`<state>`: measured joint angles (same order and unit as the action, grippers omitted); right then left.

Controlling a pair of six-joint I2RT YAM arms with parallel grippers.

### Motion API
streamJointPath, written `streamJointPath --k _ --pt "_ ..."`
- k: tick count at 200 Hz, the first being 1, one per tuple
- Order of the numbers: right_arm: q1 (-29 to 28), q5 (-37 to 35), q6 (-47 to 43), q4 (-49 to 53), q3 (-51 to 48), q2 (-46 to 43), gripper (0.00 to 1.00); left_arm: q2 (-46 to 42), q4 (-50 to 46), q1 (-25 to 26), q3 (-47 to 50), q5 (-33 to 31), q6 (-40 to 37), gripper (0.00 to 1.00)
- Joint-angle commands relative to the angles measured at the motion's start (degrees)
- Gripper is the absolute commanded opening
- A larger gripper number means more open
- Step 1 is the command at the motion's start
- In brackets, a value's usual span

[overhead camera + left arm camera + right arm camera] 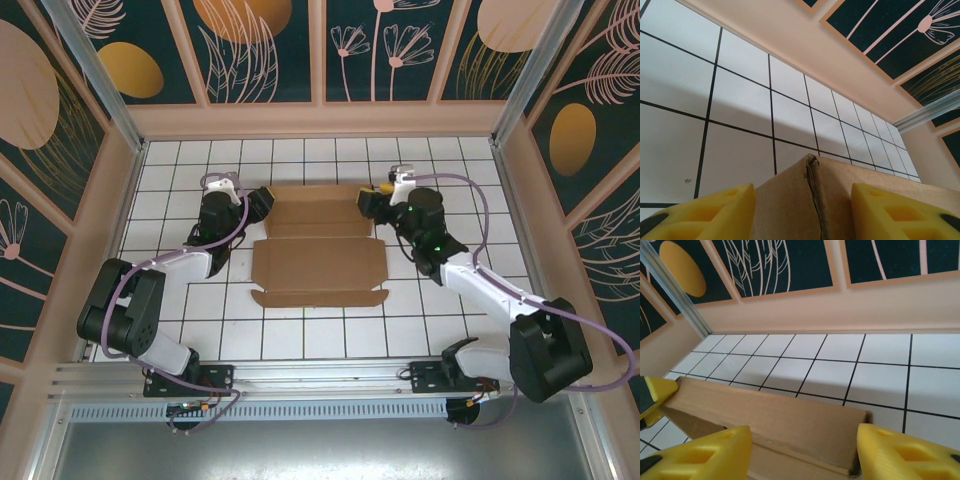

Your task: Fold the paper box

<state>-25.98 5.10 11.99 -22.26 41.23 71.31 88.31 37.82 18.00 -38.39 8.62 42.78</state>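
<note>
Jaws open, left gripper (pixel 262 206) and right gripper (pixel 367 205) are flanking the far wall of the box (pixel 320 265), seemingly forming it; regripping its ends is likely coming next.

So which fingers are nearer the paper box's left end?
Left. The left fingers straddle the left end of the paper box; the right fingers straddle its opposite end.

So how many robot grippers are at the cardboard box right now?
2, both at the paper box: the left gripper at its far left corner, the right gripper at its far right corner.
</note>
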Motion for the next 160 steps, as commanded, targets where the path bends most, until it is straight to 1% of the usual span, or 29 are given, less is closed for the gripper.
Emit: streamJointPath --k 1,17,44,55,73,85,93,104,125,141,150,160 --pt "2.1 5.2 5.4 6.0 4.0 2.2 0.52 2.0 -4.4 -0.3 -0.2 0.8 0.5 0.53" --pt "2.5 4.2 6.2 9.5 6.3 5.2 0.47 2.0 -4.2 -0.3 -0.1 0.9 1.0 0.53" --pt "3.4 3.9 7.8 9.7 6.0 9.6 0.38 2.7 -4.3 -0.1 -0.2 1.2 1.2 0.54" --pt "3.6 3.0 8.5 9.6 5.7 11.2 0.32 3.4 -4.2 0.2 -0.2 1.5 1.5 0.54" --pt "3.8 2.6 8.9 9.9 5.7 13.1 0.3 4.2 -4.4 0.8 -0.3 2.0 1.6 0.53" --pt "3.8 2.9 8.6 10.6 5.9 13.5 0.29 4.1 -4.6 1.0 -0.3 2.3 1.7 0.55" --pt "3.8 3.2 8.4 11.1 5.9 12.8 0.29 3.5 -5.5 0.9 -0.6 2.2 1.6 0.58" --pt "3.8 3.0 7.8 12.0 6.0 10.9 0.31 1.9 -7.1 0.9 -1.7 2.1 1.0 0.65" --pt "3.8 0.7 5.9 15.8 7.7 6.8 0.43 -2.5 -12.7 0.9 -5.7 1.3 -2.7 0.75" --pt "3.8 -0.6 4.2 19.6 9.7 4.2 0.49 -6.9 -16.5 0.9 -8.0 -1.5 -6.5 0.78" --pt "3.8 -0.4 2.8 21.3 10.5 2.9 0.51 -9.4 -18.5 0.9 -8.9 -3.3 -8.5 0.8" --pt "3.5 -0.1 1.3 23.0 11.7 1.9 0.51 -11.8 -20.6 0.9 -9.6 -5.1 -9.9 0.81"
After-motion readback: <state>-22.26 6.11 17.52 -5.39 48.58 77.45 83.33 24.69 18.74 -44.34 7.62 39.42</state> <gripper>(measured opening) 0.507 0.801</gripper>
